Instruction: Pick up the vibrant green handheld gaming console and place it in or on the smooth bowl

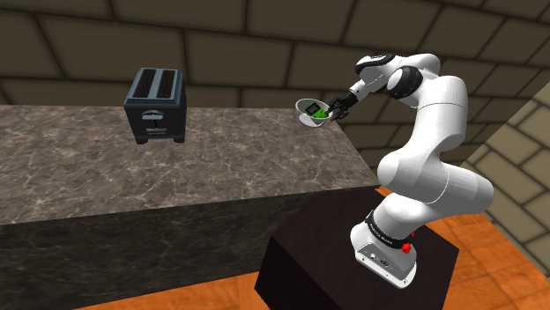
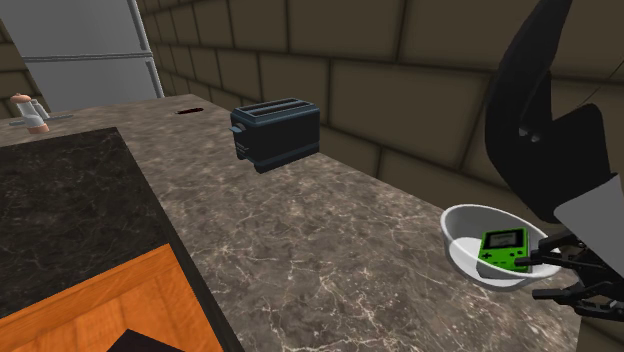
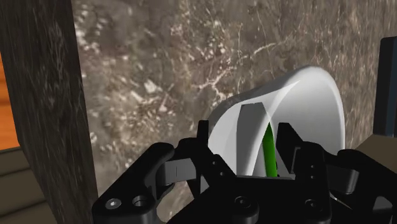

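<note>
The green handheld console [image 2: 505,248] leans inside the white bowl [image 2: 465,225], screen up. The bowl stands on the marble counter near its end by the wall. In the shoulder view the console [image 1: 315,111] shows as a green patch in the bowl [image 1: 307,119], with my black gripper [image 1: 333,109] just to its right. My gripper [image 2: 540,277] hovers at the bowl's rim with its fingers apart, the tips just short of the console. In the wrist view the gripper [image 3: 232,162] straddles the bowl's wall [image 3: 312,102]. There the console's green edge [image 3: 270,153] stands close to one finger, clasped by neither.
A dark two-slot toaster [image 1: 156,106] [image 2: 277,133] stands farther along the counter [image 1: 176,167]. A small pink and white object [image 2: 33,113] sits far back beside a grey appliance [image 2: 95,50]. The dark stand [image 1: 335,255] rests on an orange floor below the counter's end.
</note>
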